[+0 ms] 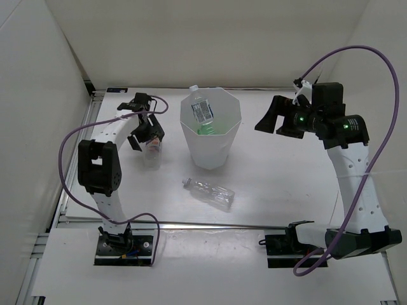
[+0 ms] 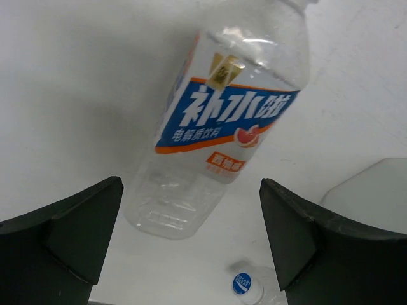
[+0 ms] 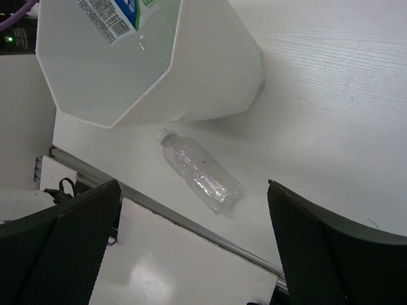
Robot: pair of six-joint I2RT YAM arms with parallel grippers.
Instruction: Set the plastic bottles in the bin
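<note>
The left gripper [image 2: 191, 188] stood wide, its jaws either side of a blue-and-orange-labelled bottle [image 2: 227, 121], not touching it. The right gripper [image 3: 194, 185] gaped wide too, empty. Below it lay an unlabelled bottle [image 3: 200, 173], and just beyond that the bin [image 3: 210, 70] held a labelled bottle [image 1: 202, 112] and a green bottle [image 1: 206, 130].

The bottle [image 2: 184, 203] bears a label [image 2: 222, 121] reading 补水啦 and 电解质饮料.

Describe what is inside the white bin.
Inside the bin are a clear labelled bottle with a white cap and a green bottle, partly seen. The bin's floor and anything beneath them is covered.
</note>
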